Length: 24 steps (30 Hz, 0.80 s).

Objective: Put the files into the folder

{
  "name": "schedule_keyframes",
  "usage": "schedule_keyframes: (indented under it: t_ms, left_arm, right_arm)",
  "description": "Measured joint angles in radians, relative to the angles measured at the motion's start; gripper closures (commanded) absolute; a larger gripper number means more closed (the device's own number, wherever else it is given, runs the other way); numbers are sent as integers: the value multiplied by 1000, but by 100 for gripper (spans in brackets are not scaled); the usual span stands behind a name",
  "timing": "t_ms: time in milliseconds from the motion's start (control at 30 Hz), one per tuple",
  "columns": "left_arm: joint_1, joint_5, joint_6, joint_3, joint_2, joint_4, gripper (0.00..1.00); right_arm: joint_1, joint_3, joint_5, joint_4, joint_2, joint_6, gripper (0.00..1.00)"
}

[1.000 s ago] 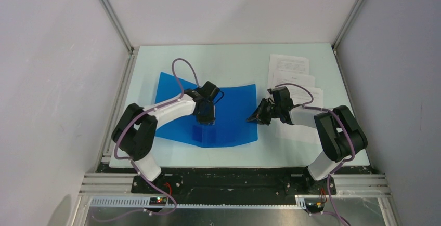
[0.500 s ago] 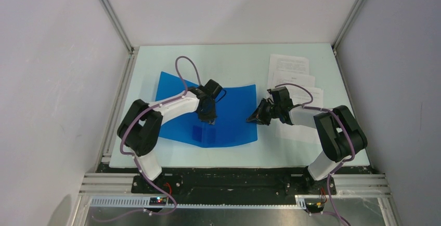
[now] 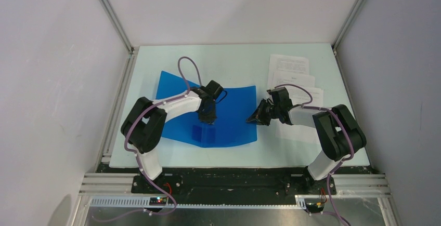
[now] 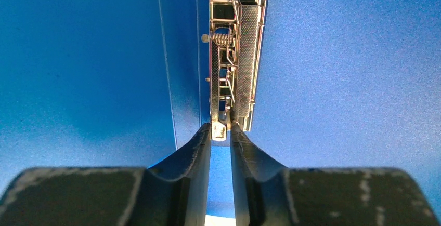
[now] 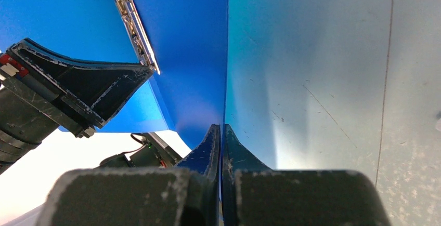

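You're early: folder (image 3: 234,117) open, nothing filed yet. Left gripper (image 4: 221,130) is closing around the end of the metal clip (image 4: 239,54) at the spine. Right gripper (image 5: 222,130) is clamped on the right cover's edge. The folder lies centre-left of frame, bright blue, covers slightly bowed. Files (image 3: 289,65) sit fanned on the table (image 3: 234,60) at upper right, apart from the folder.

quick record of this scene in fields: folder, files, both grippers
folder: open on the table, inside up
clip: metal, along the spine
files: loose sheets at far right of table, outside folder
left gripper: jaws closing on clip's end tab
right gripper: jaws shut on folder's right edge
task state: files not yet in folder
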Motion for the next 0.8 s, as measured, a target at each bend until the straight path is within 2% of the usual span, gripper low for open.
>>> schedule_keyframes:
  t_ms: [233, 367, 533, 800]
  left_arm:
    - [1, -2, 0, 0, 1, -1, 80]
    - [1, -2, 0, 0, 1, -1, 86]
    - [1, -3, 0, 0, 1, 0, 99]
    - [2, -1, -13, 2, 9, -3, 100]
  right_arm:
    - [1, 0, 0, 0, 9, 6, 100]
    - [2, 0, 0, 0, 9, 6, 100]
    - [3, 0, 0, 0, 9, 6, 100]
    - [6, 0, 8, -2, 9, 5, 100]
